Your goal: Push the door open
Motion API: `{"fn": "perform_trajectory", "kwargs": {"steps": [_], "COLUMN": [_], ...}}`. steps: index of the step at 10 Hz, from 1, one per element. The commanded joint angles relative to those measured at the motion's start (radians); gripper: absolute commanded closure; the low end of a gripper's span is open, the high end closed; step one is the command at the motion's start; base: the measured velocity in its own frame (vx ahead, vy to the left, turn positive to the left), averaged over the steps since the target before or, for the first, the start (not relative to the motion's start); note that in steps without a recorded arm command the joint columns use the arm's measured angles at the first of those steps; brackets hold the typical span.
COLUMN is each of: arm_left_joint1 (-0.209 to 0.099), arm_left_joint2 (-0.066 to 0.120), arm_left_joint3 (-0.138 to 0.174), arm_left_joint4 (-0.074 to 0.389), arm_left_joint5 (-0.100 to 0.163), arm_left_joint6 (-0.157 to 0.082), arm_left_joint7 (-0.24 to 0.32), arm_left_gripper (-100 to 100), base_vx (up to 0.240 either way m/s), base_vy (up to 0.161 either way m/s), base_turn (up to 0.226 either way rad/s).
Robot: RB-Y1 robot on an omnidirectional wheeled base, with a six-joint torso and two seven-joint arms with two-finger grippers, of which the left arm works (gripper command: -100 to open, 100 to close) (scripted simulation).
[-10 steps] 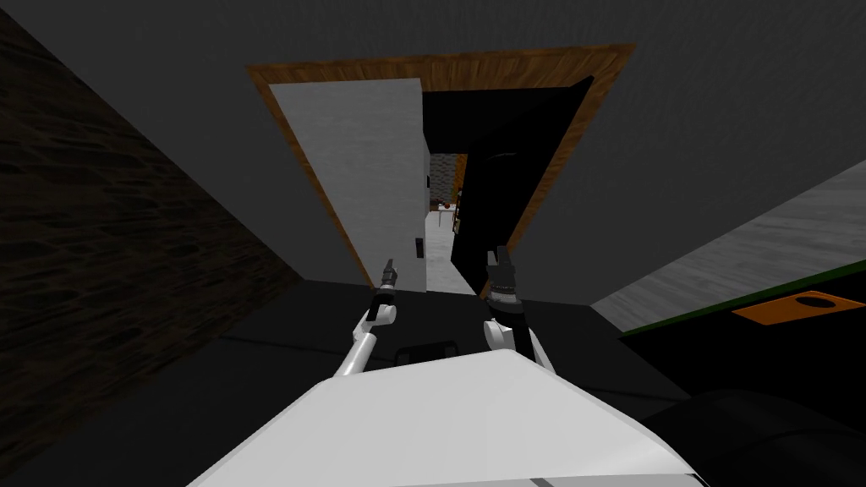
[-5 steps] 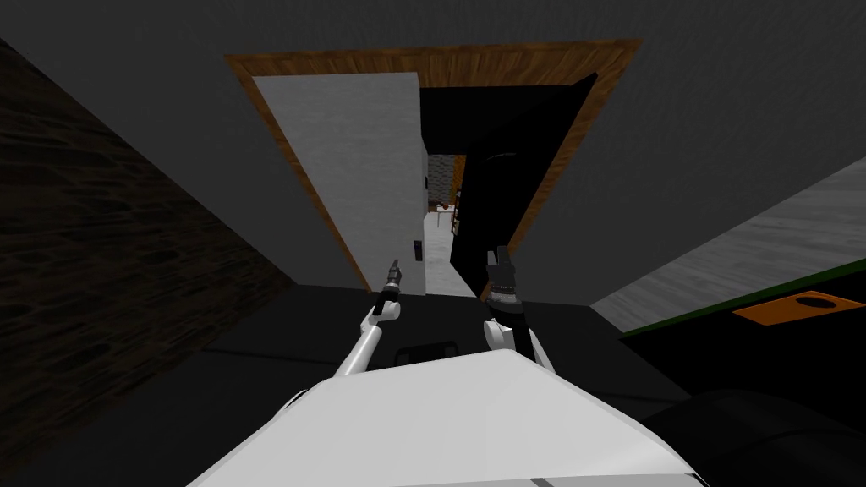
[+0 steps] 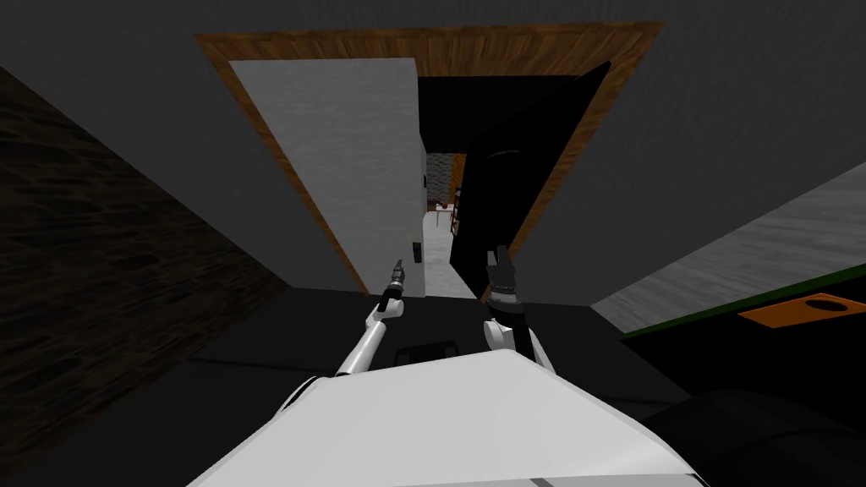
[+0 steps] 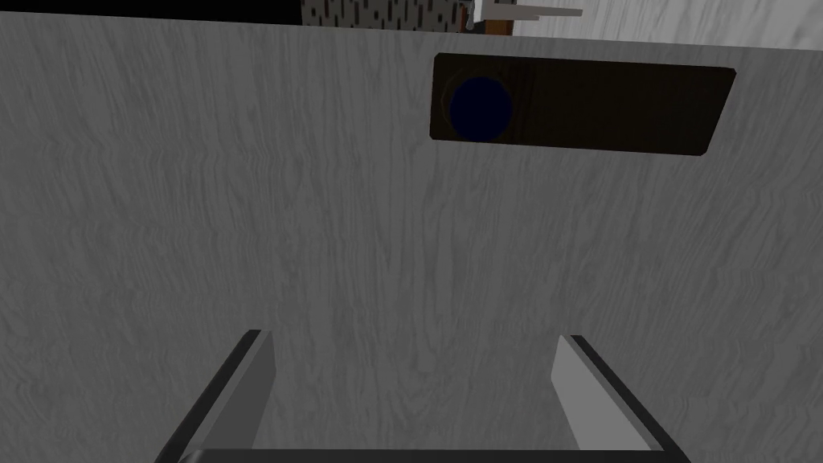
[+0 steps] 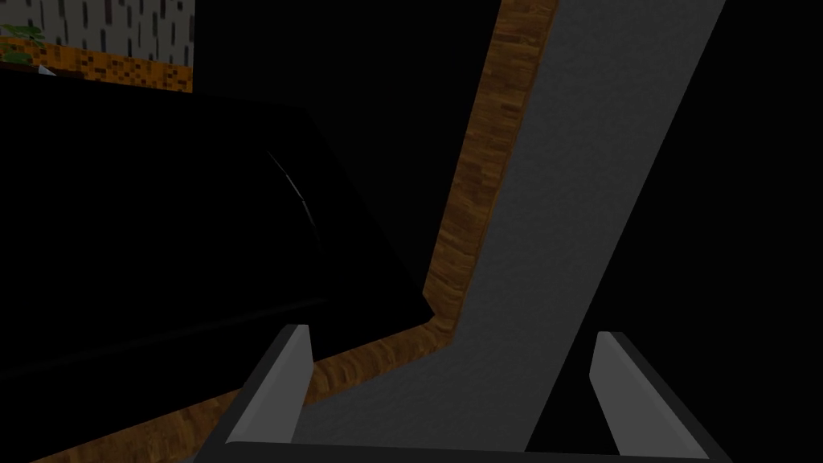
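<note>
Left pincer (image 4: 410,338), fingers apart, points at the grey door (image 4: 241,201), close beside its dark plate (image 4: 583,108).

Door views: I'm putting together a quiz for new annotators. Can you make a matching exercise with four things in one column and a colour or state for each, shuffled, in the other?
Things:
1. door
2. door frame
3. plate on the door
4. left jaws

Colour or state:
a. brown wood grain
b. standing apart with nothing between them
c. dark and rectangular
d. light grey, partly open

Pairs: 1-d, 2-a, 3-c, 4-b
</note>
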Motion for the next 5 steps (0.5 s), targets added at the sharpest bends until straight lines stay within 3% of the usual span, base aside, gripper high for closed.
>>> {"fn": "perform_trajectory", "kwargs": {"steps": [1, 5], "arm_left_joint1": [-0.023, -0.072], "arm_left_joint2": [-0.004, -0.021], "arm_left_joint3": [-0.004, -0.011], "arm_left_joint4": [0.037, 0.112], "arm_left_joint5": [0.007, 0.023], "arm_left_joint6": [0.001, 0.011], "arm_left_joint7": [-0.005, -0.022], "arm_left_gripper": [-100, -100], "base_vx": [0.062, 0.078], "base_vy": [0.007, 0.011], "base_turn": [-0.027, -0.026]}}
